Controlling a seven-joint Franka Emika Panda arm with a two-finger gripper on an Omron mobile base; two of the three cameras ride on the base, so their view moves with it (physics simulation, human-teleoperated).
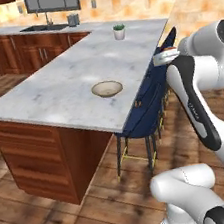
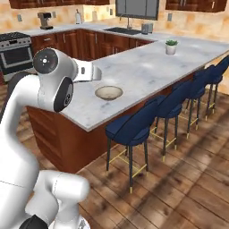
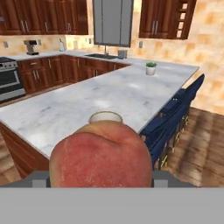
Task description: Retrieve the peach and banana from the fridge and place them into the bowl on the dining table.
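Note:
A red-orange peach (image 3: 101, 155) sits close to the hand camera, and my gripper (image 1: 162, 56) is shut on it, with the fingers mostly hidden behind the fruit. The hand hangs just short of the near edge of the dining table (image 1: 55, 91), with the stools ahead to the right. The tan bowl (image 1: 106, 88) (image 2: 108, 92) rests on the marbled top near that edge; in the hand view, the bowl (image 3: 105, 117) peeks out just past the peach. The fridge and the banana are out of view.
Blue stools (image 1: 148, 104) (image 2: 129, 127) line the table's right side. A small potted plant (image 1: 119, 31) (image 2: 171, 47) stands at the far end of the table. The sink counter (image 3: 103, 56) and a stove (image 2: 15, 51) run along the back wall.

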